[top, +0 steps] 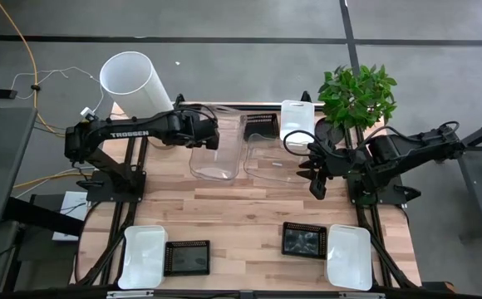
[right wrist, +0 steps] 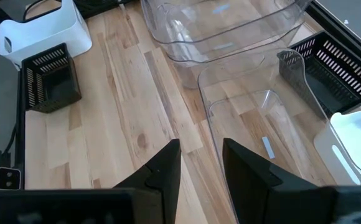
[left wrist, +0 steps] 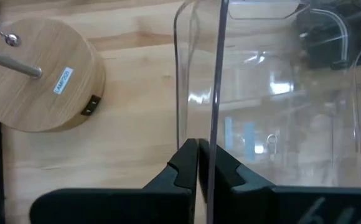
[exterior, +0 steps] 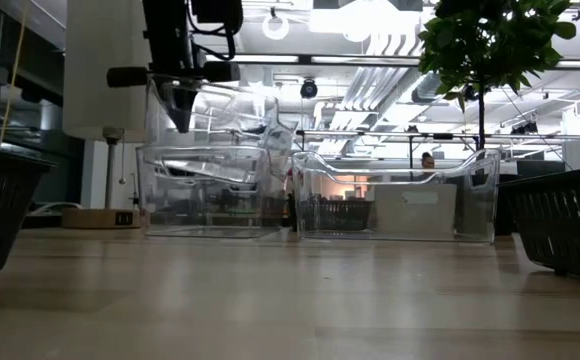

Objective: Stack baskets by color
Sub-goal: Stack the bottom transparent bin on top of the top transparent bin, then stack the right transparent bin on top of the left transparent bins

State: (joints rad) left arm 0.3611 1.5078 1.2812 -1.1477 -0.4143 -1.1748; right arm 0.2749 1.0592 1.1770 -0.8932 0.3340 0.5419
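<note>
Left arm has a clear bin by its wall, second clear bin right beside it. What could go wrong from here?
1. The left gripper pinches only the thin wall of the clear bin; the slick plastic could slip or twist out.
2. That bin is beside the second clear bin; lowered off-line, its rim may catch instead of nesting.
3. The right gripper waits open at the second bin's edge and could get bumped.

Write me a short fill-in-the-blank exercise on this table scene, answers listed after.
1. The left gripper is shut on the wall of a ____ basket.
2. The right gripper holds ____.
3. At the near edge, each white basket lies beside a ____ basket.

Missing words: clear; nothing; black
</note>
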